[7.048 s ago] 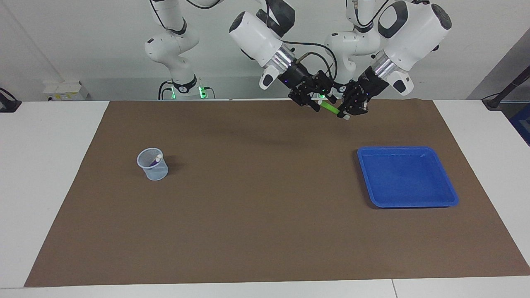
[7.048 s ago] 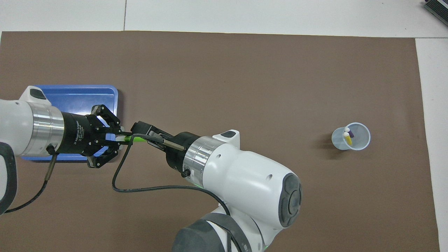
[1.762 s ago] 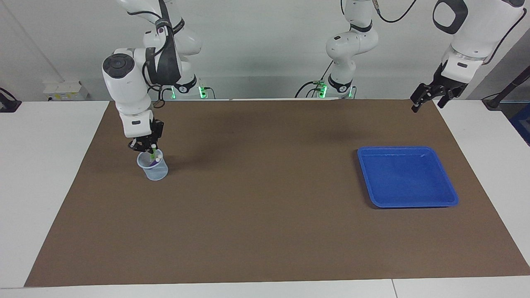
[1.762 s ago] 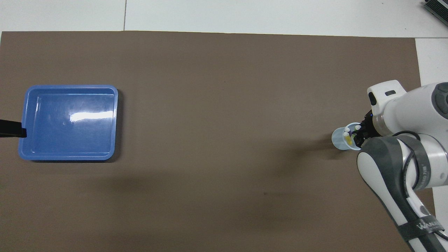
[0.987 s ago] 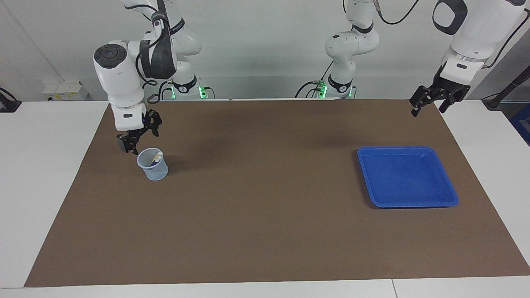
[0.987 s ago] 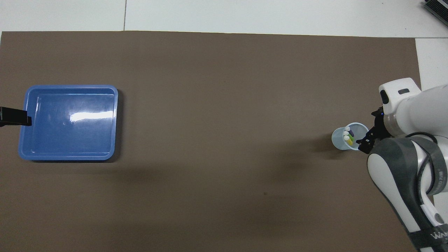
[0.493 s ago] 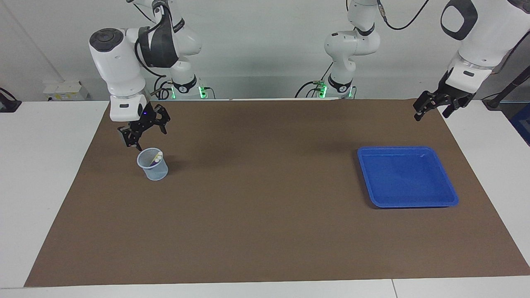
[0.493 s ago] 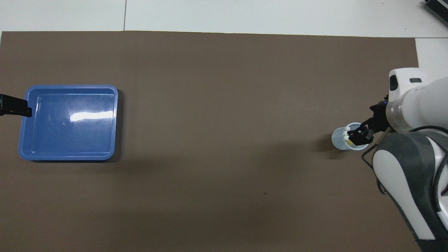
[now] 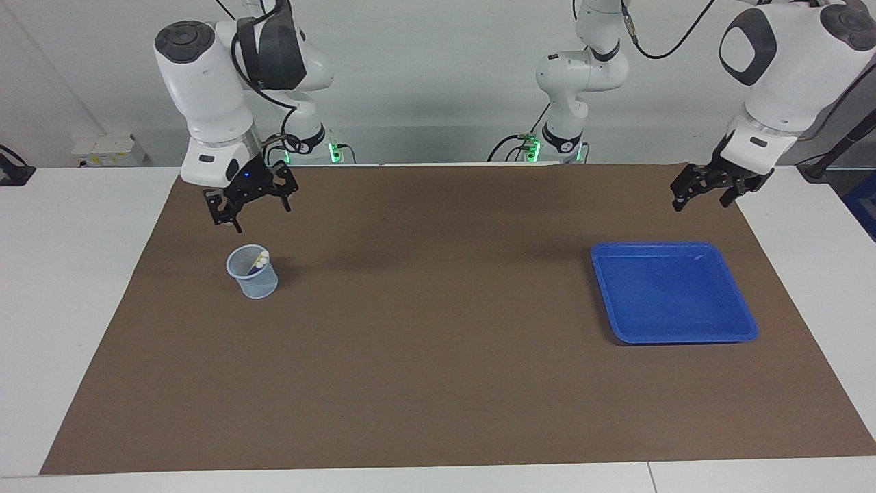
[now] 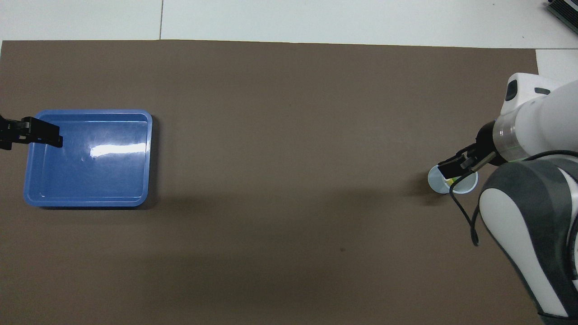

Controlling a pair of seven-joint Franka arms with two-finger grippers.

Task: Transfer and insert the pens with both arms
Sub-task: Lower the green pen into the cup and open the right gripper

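Three pens (image 9: pixel 260 259) stood upright in the cup (image 9: pixel 252 272) just below the right gripper (image 9: pixel 250 200), jaws apart and empty; left gripper (image 9: pixel 706 191), likewise apart, hung over the tray (image 9: pixel 673 292).

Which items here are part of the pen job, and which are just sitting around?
Job:
- pens, in the cup
- cup, toward the right arm's end
- blue tray, no pens in it
- right gripper, open, above the cup
- left gripper, open, waiting

Lying about:
- brown mat
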